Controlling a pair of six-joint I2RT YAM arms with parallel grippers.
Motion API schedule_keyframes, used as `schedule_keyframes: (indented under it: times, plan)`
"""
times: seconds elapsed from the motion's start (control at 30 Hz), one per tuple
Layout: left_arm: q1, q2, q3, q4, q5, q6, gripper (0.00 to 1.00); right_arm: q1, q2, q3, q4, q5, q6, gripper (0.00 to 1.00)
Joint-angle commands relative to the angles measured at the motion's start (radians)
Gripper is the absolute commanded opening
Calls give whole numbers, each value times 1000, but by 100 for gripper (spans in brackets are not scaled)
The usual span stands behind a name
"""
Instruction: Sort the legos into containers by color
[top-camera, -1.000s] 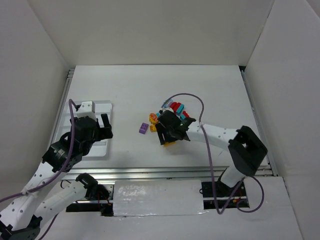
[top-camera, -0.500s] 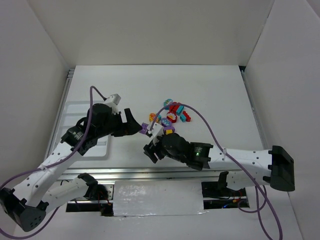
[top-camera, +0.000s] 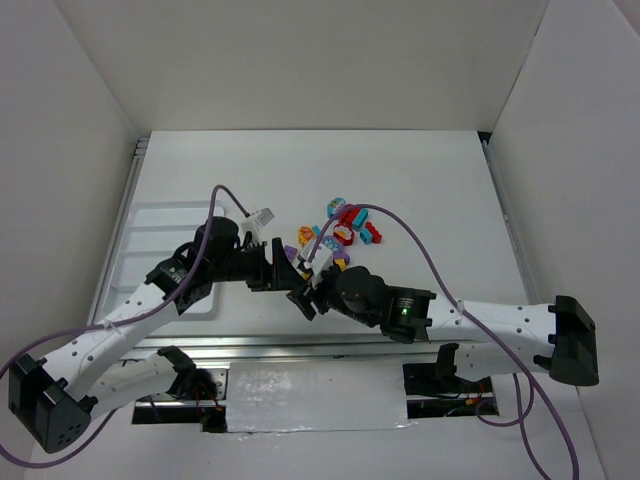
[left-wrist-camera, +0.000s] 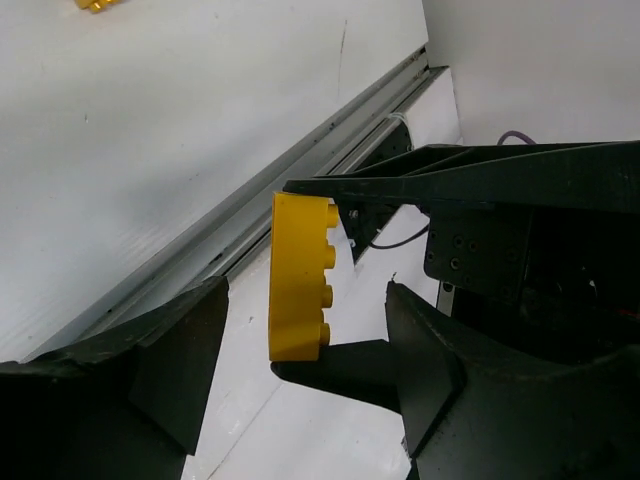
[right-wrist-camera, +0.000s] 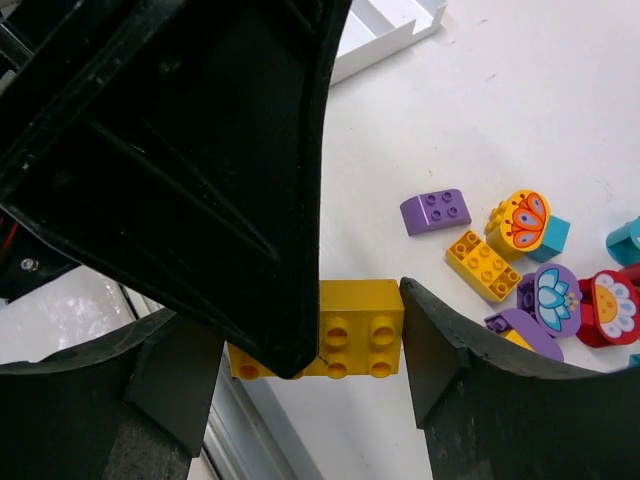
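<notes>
My right gripper (right-wrist-camera: 300, 322) is shut on a yellow lego brick (right-wrist-camera: 365, 325), one finger at each end, and holds it above the table. The same brick (left-wrist-camera: 300, 280) sits between the fingers of my left gripper (left-wrist-camera: 307, 290), which is open with a gap on both sides. In the top view both grippers meet near the front centre, left gripper (top-camera: 272, 268) against right gripper (top-camera: 302, 296). The other legos (top-camera: 345, 225) lie in a loose pile behind them: purple (right-wrist-camera: 437, 212), yellow (right-wrist-camera: 482, 265), teal (right-wrist-camera: 550, 238) and red (right-wrist-camera: 608, 305). The white tray of containers (top-camera: 150, 240) lies at the left.
A metal rail (top-camera: 300, 345) runs along the table's near edge, just below the two grippers. White walls close in the table on three sides. Purple cables loop over both arms. A corner of the tray (right-wrist-camera: 390, 30) shows behind the left gripper's finger.
My left arm swung from over the tray to the centre and its jaws narrowed. My right gripper carried the yellow brick from the pile toward the front left, between the left fingers.
</notes>
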Motion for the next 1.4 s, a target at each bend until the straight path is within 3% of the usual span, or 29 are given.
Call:
schedule_keyframes:
  times: [0.0, 0.1, 0.2, 0.33, 0.37, 0.43, 0.53, 0.57, 0.63, 0.87, 0.97, 1.03, 1.17, 1.23, 1.37]
  plan:
    - [-6, 21, 0, 71, 66, -6, 76, 5, -26, 27, 50, 26, -33, 0]
    - [-15, 38, -4, 97, 88, -6, 63, 2, -20, 44, 55, -1, -42, 0]
    - [-26, 60, 9, 102, 91, -3, 40, 11, -10, 50, 70, -17, -47, 0]
    - [-34, 93, 22, 82, 82, 24, 30, 18, 7, 69, 75, -29, -59, 0]
    - [-34, 98, 24, 74, 70, 31, 18, 16, 12, 72, 70, -30, -61, 0]
    - [-34, 104, 41, 50, 54, 55, 4, 19, 15, 75, 73, -33, -61, 0]
    - [-34, 91, 67, 4, -32, 83, 0, 19, 10, 52, 102, -40, -58, 6]
    - [-34, 84, 75, -9, -90, 84, 0, 19, 4, 29, 115, -34, -50, 45]
    - [-32, 66, 85, -32, -157, 90, 0, 18, -19, -3, 165, -20, -41, 99]
    - [-6, 55, 180, -249, -545, 66, 0, -39, -54, -52, 144, -33, 50, 100]
    - [41, 51, 232, -302, -746, 31, 0, -70, -85, -81, 138, -21, 82, 100]
    - [132, 84, 265, -354, -844, -3, 0, -93, -123, -100, 150, -21, 114, 100]
    - [308, 182, 340, -372, -949, -105, 0, -124, -163, -108, 156, -66, 136, 100]
    - [336, 224, 366, -386, -1047, -182, 0, -124, -157, -82, 132, -63, 140, 100]
    - [426, 366, 409, -369, -1101, -337, 0, -124, -157, -51, 83, -69, 154, 100]
